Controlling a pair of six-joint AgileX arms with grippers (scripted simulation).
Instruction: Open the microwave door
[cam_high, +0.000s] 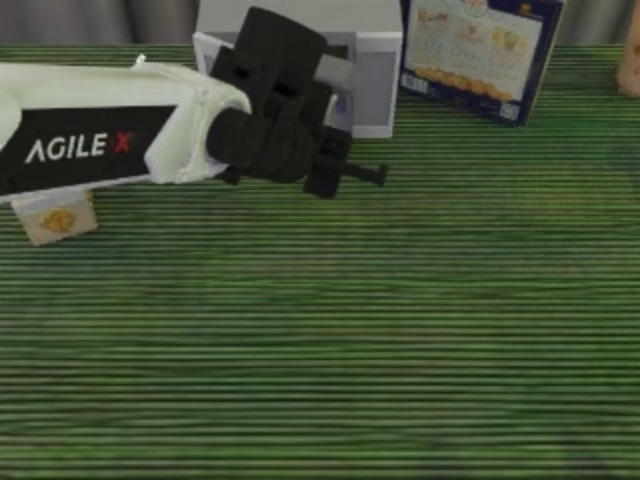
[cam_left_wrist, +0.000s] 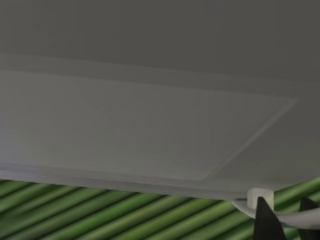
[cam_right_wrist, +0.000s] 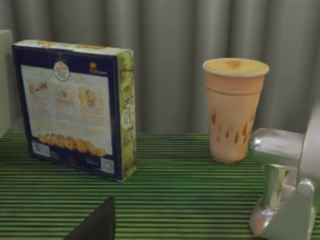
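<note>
The left gripper (cam_high: 372, 174) is positioned directly before the microwave door (cam_high: 352, 95); whether its fingers are spread cannot be determined.

A table (cam_high: 400, 330) covered in fine green horizontal stripes filled nearly the whole top view. Along the upper edge of that frame ran a grey pleated curtain (cam_right_wrist: 170, 60), which also spanned the upper half of the right wrist view in soft, even light.
</note>
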